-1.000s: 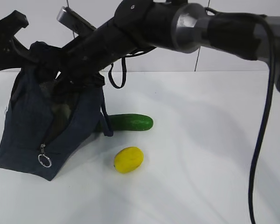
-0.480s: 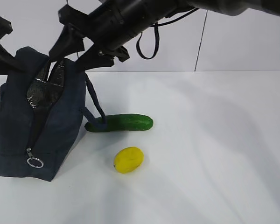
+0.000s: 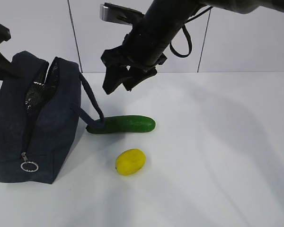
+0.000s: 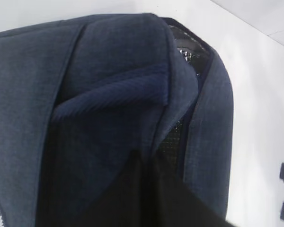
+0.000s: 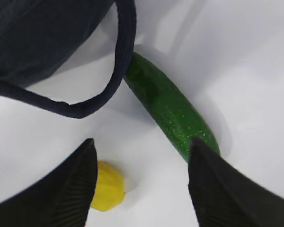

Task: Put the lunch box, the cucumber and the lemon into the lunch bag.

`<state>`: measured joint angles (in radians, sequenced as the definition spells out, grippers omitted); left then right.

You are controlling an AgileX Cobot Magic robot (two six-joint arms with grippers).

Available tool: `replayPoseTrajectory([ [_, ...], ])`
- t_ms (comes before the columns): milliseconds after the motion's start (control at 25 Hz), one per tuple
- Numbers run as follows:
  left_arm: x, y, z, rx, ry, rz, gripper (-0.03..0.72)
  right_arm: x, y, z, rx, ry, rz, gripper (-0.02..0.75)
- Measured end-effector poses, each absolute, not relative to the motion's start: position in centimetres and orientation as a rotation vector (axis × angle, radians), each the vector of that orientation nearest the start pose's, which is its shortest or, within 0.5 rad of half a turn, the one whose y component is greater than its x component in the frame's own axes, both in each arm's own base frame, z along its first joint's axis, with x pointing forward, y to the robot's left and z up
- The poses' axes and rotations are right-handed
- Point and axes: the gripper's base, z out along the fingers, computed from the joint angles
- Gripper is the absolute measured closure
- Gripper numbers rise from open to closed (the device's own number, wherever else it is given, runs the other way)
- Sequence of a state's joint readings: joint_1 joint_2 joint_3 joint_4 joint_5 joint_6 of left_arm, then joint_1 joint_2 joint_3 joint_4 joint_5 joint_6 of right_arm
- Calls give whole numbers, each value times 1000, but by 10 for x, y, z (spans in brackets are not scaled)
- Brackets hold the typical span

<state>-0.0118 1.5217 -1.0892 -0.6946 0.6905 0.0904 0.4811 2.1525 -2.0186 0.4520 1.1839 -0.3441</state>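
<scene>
- Below the right end effector (image 3: 118,80), on the white worktop (image 3: 217,142), lies the cucumber (image 3: 125,124); the end effector hangs in the air above and a little to the far side of it, jaws wide apart with nothing between them.
- The cucumber's long axis runs left to right across the scene, and its left end lies under the bag's loop handle (image 3: 92,106). In the right wrist view it runs slantwise, with its free end close to one finger (image 5: 222,189).
- By my reading the jaws would have to straddle the cucumber across its width, so their line has to be set against that left-right axis before coming down.
- The free right half is the safer place to take it; a grasp near the left end risks catching the handle.
- The lemon (image 3: 130,161) sits just on the near side of the cucumber, apart from it, and shows near the other finger in the wrist view.
- The bag (image 3: 52,132) stands at the left, its top unzipped and the silvery lining showing. No lunch box is visible on the worktop; whether it is in the bag I cannot tell.
- The left end effector is pressed against the bag's far left top, closed; it looks to be pinching the fabric, though the grip itself is hidden.
- The right arm is plainly the nearer one to the cucumber.
</scene>
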Motion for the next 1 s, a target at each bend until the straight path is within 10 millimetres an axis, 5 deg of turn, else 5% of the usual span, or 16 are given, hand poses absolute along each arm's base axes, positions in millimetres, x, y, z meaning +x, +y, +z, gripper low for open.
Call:
replayPoseTrajectory([
  [360,319,-41,277,-403,2480,-724,693,409,244,262,-1302,2393,427,273],
  [720,319,-41,277,-386,2477,-716,693,414,246,235,-1856,2015,294,272],
  [1000,319,-40,277,-378,2476,-713,693,420,250,214,-1957,1930,282,272],
])
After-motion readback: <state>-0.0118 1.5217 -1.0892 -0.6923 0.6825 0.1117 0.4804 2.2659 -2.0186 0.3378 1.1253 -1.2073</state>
